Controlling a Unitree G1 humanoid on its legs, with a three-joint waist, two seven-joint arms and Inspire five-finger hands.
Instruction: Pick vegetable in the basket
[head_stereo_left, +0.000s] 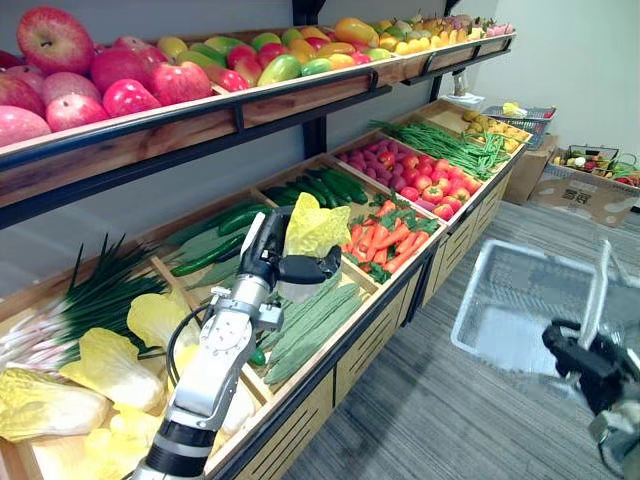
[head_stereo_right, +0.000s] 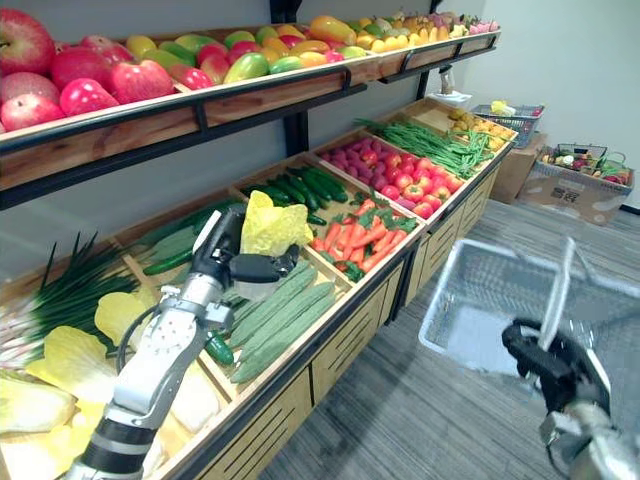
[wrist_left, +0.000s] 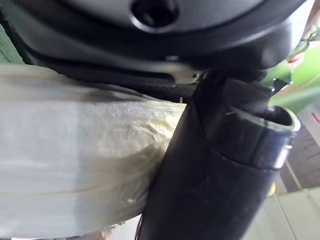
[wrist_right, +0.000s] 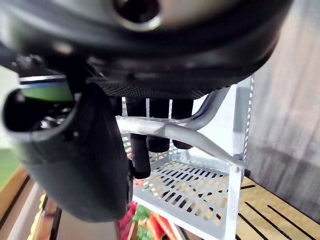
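My left hand (head_stereo_left: 272, 265) is shut on a napa cabbage (head_stereo_left: 316, 228) with yellow leaves and a white stem. It holds the cabbage up over the long green gourds in the lower shelf. In the left wrist view the pale cabbage (wrist_left: 75, 165) lies pressed against the palm under the thumb (wrist_left: 225, 165). The grey plastic basket (head_stereo_left: 497, 300) hangs low at the right, over the grey floor. My right hand (head_stereo_left: 585, 362) is curled round its handle (wrist_right: 170, 131), and the fingers (wrist_right: 150, 135) hook over the bar.
The lower shelf holds bins of green onions (head_stereo_left: 95, 300), more cabbages (head_stereo_left: 110, 370), cucumbers (head_stereo_left: 325, 185), carrots (head_stereo_left: 385, 240), red fruit (head_stereo_left: 425, 180) and green beans (head_stereo_left: 450, 148). Apples (head_stereo_left: 110, 70) and mangoes fill the upper shelf. A cardboard box (head_stereo_left: 585, 195) stands at the far right.
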